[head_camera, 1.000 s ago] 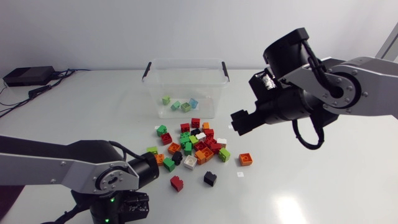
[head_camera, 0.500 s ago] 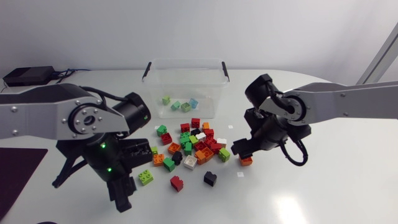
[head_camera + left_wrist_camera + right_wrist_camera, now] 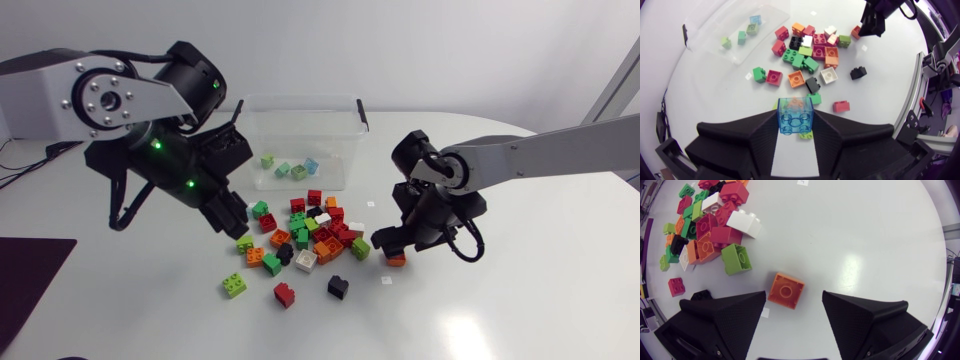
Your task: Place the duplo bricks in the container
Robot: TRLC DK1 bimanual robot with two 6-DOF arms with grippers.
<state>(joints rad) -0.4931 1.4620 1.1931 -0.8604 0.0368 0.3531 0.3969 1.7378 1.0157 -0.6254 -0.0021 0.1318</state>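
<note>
The clear container (image 3: 300, 150) stands at the back middle of the table with a few pale bricks inside; it also shows in the left wrist view (image 3: 710, 30). A pile of coloured duplo bricks (image 3: 312, 232) lies in front of it. My left gripper (image 3: 228, 213) hangs left of the pile, shut on a translucent blue brick (image 3: 795, 114). My right gripper (image 3: 390, 250) is down at the table right of the pile. It (image 3: 794, 296) stands open, with an orange brick (image 3: 786, 290) lying between its fingers and a gap on each side.
A lime green brick (image 3: 235, 285), a red one (image 3: 285, 294) and a black one (image 3: 338, 287) lie apart in front of the pile. The container's black handles (image 3: 237, 110) jut from its rim. Bare table extends right of the orange brick.
My left arm has risen from the front of the table and swung back toward the container. My right gripper has come down over the orange brick and its fingers have narrowed.
</note>
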